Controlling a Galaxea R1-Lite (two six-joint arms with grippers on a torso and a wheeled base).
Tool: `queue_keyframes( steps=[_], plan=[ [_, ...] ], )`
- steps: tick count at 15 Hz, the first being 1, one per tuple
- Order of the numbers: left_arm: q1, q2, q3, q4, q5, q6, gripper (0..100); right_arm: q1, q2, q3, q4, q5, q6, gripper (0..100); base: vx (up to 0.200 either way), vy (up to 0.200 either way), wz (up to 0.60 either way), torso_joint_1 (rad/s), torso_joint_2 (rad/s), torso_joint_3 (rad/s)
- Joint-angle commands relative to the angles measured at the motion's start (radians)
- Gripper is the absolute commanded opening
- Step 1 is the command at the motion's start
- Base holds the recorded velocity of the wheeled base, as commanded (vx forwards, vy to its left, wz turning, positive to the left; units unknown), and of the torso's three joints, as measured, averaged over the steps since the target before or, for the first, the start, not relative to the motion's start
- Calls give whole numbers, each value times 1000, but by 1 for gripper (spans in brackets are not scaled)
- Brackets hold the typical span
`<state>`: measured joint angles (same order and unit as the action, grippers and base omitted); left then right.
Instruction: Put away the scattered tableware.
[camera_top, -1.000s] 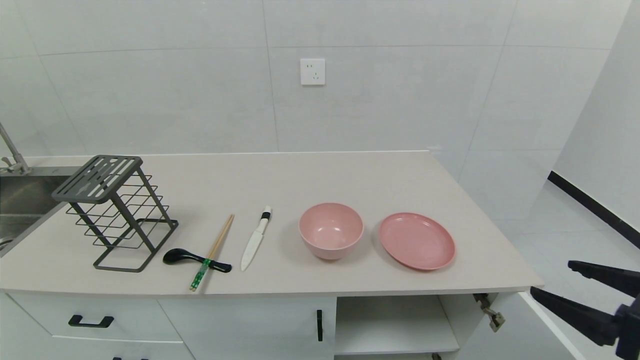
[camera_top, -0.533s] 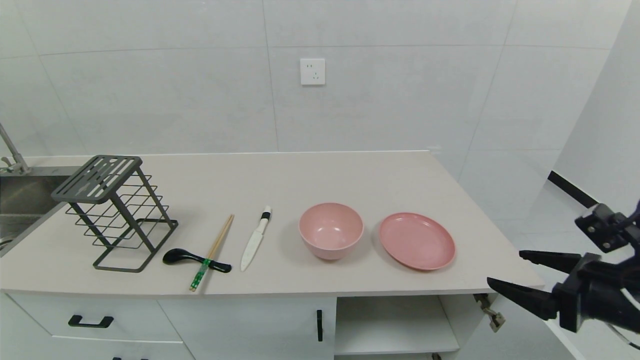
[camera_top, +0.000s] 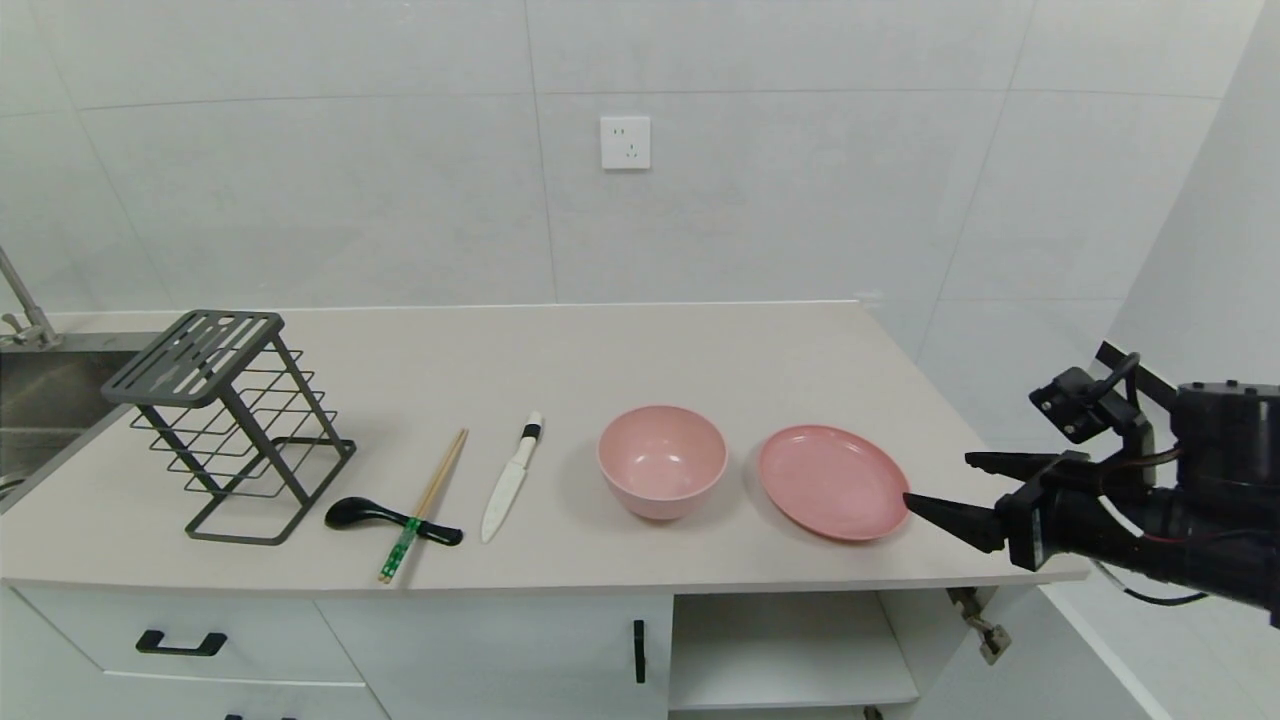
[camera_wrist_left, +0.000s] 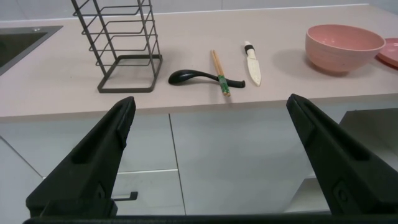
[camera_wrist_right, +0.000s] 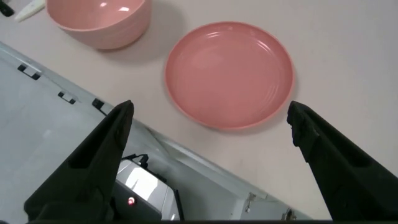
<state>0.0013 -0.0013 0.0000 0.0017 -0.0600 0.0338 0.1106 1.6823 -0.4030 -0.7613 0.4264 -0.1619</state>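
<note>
On the counter, from left to right, lie a black spoon (camera_top: 390, 517), wooden chopsticks (camera_top: 424, 504) crossing its handle, a white knife (camera_top: 512, 478), a pink bowl (camera_top: 662, 460) and a pink plate (camera_top: 833, 482). My right gripper (camera_top: 937, 478) is open just off the plate's right rim, above counter height; from its wrist the plate (camera_wrist_right: 229, 74) and bowl (camera_wrist_right: 99, 22) lie ahead of the open gripper (camera_wrist_right: 210, 109). My left gripper (camera_wrist_left: 210, 99) is open, above counter height in front of the counter, facing the spoon (camera_wrist_left: 193, 76), chopsticks (camera_wrist_left: 219, 71), knife (camera_wrist_left: 252, 62) and bowl (camera_wrist_left: 344, 46).
A dark wire rack (camera_top: 228, 420) stands at the counter's left, beside a sink (camera_top: 40, 400). Under the plate a cabinet stands open with a bare shelf (camera_top: 790, 650), its door (camera_top: 1095, 645) swung out to the right. A drawer handle (camera_top: 181, 642) sits at lower left.
My right gripper has come down and moved left, its open fingers now reaching the plate's right rim. The tableware has not moved.
</note>
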Motion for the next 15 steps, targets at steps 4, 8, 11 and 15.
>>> queue_keyframes(
  steps=[4,8,11,15],
  plan=[
    [0,1,0,0,0,0,100,1,140,-31,-61,-3,-5,100,0,0,0,0,0,0],
    [0,1,0,0,2,1,100,1,208,-114,-59,-46,4,100,0,0,0,0,0,0],
    [0,1,0,0,3,1,100,1,303,-180,-59,-69,38,100,0,0,0,0,0,0],
    [0,1,0,0,3,1,100,-2,428,-252,-61,-109,97,100,0,0,0,0,0,0]
  ],
)
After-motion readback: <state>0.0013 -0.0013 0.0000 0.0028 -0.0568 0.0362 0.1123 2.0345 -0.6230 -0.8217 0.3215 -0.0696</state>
